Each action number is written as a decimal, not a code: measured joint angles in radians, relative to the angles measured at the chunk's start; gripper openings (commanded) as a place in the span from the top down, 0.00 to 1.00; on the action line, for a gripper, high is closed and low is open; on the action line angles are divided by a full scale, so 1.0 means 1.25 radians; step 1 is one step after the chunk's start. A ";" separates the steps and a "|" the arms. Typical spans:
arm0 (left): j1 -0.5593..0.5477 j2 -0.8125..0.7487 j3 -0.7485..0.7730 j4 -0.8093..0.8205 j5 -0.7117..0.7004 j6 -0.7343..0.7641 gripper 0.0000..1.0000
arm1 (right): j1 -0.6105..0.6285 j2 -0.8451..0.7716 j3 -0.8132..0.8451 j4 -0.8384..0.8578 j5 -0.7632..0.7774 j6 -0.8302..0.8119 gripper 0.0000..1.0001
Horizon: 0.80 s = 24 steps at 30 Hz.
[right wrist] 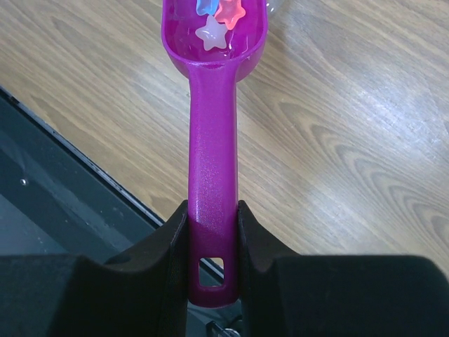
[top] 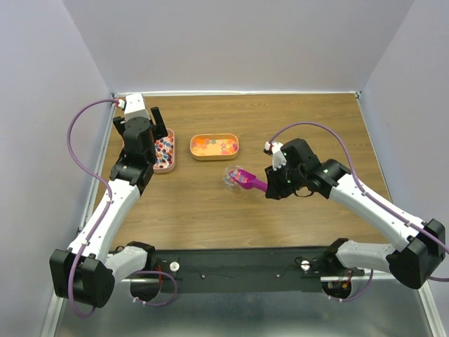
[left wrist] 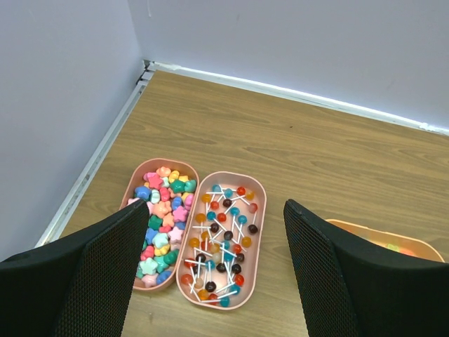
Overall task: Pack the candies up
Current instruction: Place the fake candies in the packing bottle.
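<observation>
A few candies [right wrist: 212,33] are held in the pink scoop [right wrist: 212,126], which is squeezed by the right gripper [right wrist: 212,210], but most are seen in the trays [left wrist: 262,191] under the empty, wide-open left gripper [left wrist: 216,210], so little seems packed.

No text, label, brand, number or sign is readable anywhere in view.

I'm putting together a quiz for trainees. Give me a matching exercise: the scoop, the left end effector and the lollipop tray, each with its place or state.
1 magenta scoop
2 left end effector
3 lollipop tray

A open, holding nothing
B beside the star-candy tray
C clamped in the right end effector

Pairs: 1-C, 2-A, 3-B
</observation>
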 measured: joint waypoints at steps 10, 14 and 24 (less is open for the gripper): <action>0.002 0.000 0.000 0.000 0.000 0.000 0.15 | 0.000 0.001 0.015 -0.019 -0.005 0.031 0.99; 0.006 0.000 0.000 0.000 0.000 0.000 0.15 | 0.000 0.015 0.033 -0.047 -0.019 0.044 0.99; 0.016 0.000 0.000 0.000 0.001 0.000 0.16 | 0.000 0.054 0.096 -0.123 -0.034 0.071 0.99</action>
